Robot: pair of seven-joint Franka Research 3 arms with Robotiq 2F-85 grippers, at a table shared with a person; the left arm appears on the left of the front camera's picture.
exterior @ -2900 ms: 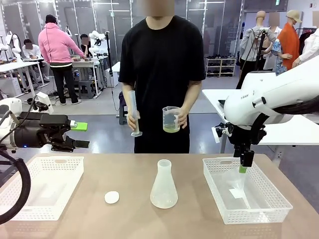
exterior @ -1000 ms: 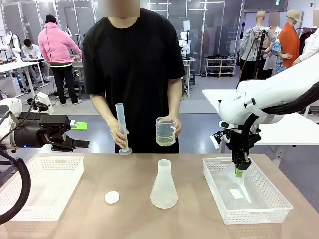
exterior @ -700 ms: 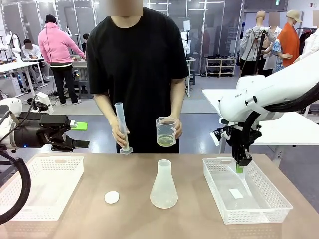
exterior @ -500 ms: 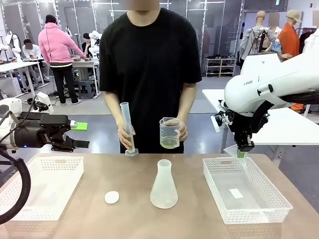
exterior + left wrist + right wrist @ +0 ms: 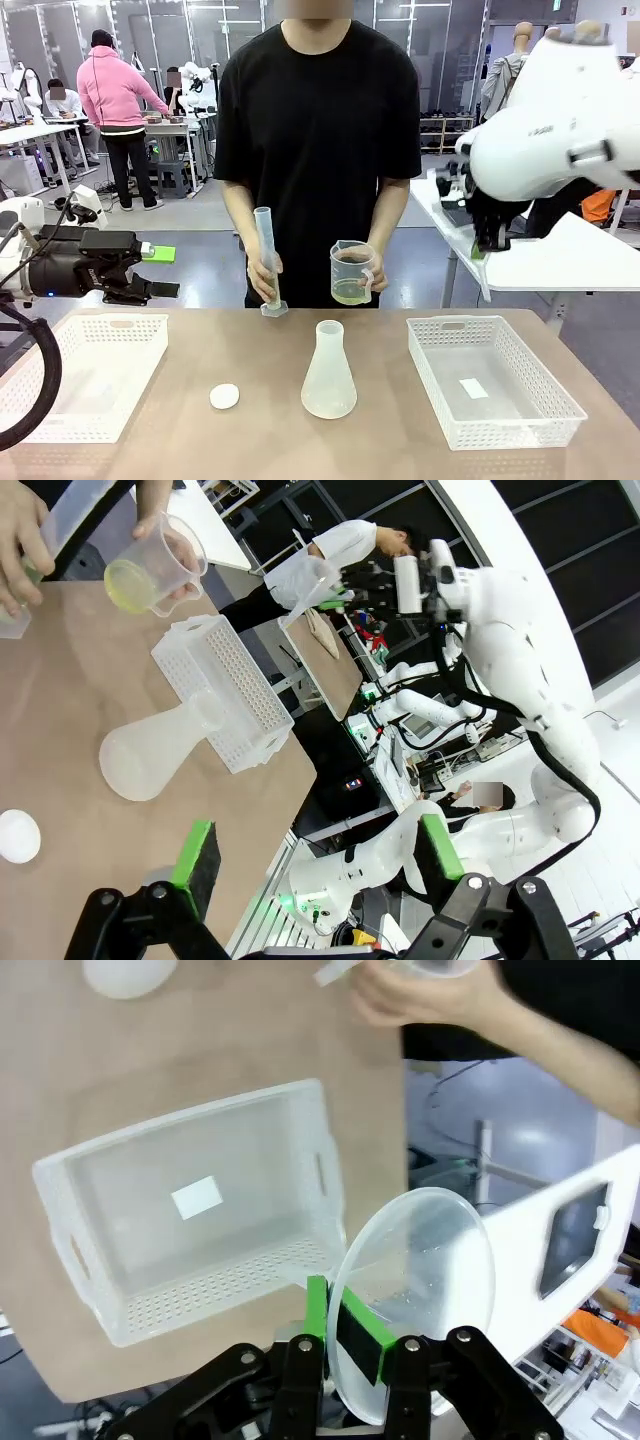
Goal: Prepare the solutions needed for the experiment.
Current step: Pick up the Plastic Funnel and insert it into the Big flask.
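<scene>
- A frosted conical flask (image 5: 328,372) is stood upright at mid-desk (image 5: 250,440), neck up.
- A white disc (image 5: 224,396) is laid to its left, with a left basket (image 5: 90,372) and a right basket (image 5: 497,388) set at the sides.
- The solution (image 5: 346,291) is seen as a pale yellow-green layer in the bottom of a clear jug (image 5: 348,262). The jug is held upright, mouth up, in a person's hand (image 5: 373,276) behind the flask.
- A graduated cylinder (image 5: 266,245) is held near-vertical in the other hand (image 5: 262,282), its foot on the desk.
- The left gripper (image 5: 160,272) is spread wide, with nothing held.
- The right gripper (image 5: 345,1328) is high above the right basket, pinched on the rim of a clear funnel (image 5: 415,1290).
</scene>
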